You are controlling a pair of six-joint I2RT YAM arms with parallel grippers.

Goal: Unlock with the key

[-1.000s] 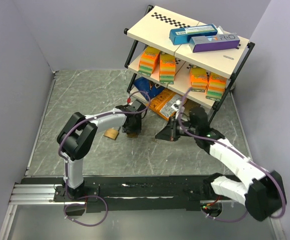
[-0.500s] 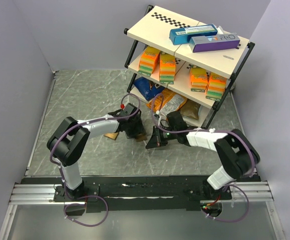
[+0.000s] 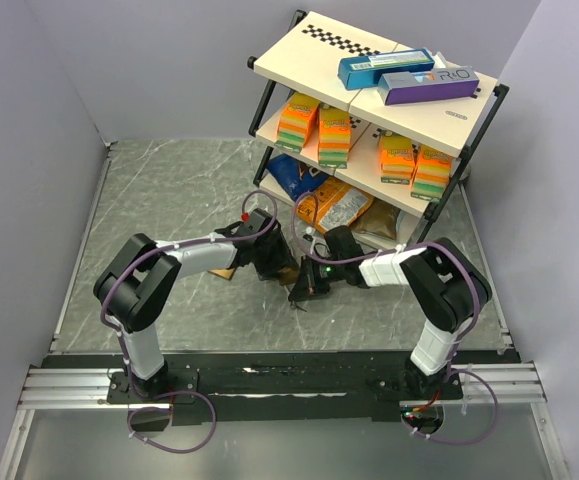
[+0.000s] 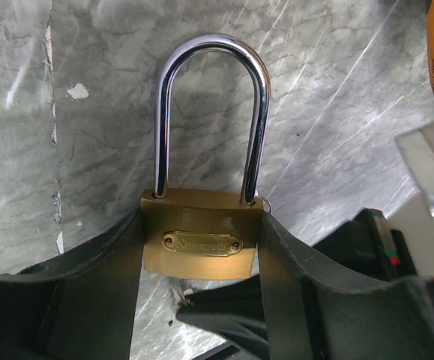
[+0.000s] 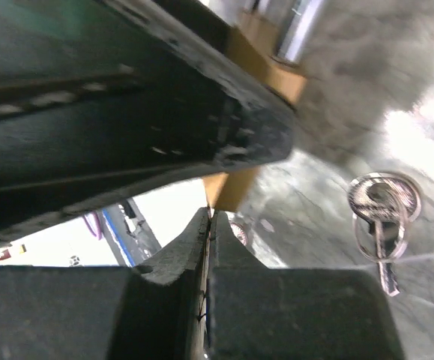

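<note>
A brass padlock [image 4: 200,244] with a silver shackle [image 4: 211,45] stands gripped by its sides in my left gripper [image 4: 200,219], shackle pointing away over the marble floor. The dark wedge of my right gripper [image 4: 224,311] reaches in just under the padlock's bottom face, and a tiny thin bit, the key [image 4: 181,298], sticks out of its tips. In the right wrist view the right gripper [image 5: 210,214] is pressed shut, with the padlock's brass corner [image 5: 231,187] right above its tips. From above, both grippers meet at mid table, left [image 3: 274,264] and right [image 3: 300,288].
A second brass padlock [image 3: 226,271] lies left of the left gripper. A silver key ring [image 5: 382,214] hangs at the right gripper's tips. Behind stands a shelf rack [image 3: 269,75] with boxes, and snack bags [image 3: 339,205] lie on its lowest shelf.
My right arm has swung left and brought its shut gripper under the padlock. The left gripper with the padlock has shifted slightly toward it.
</note>
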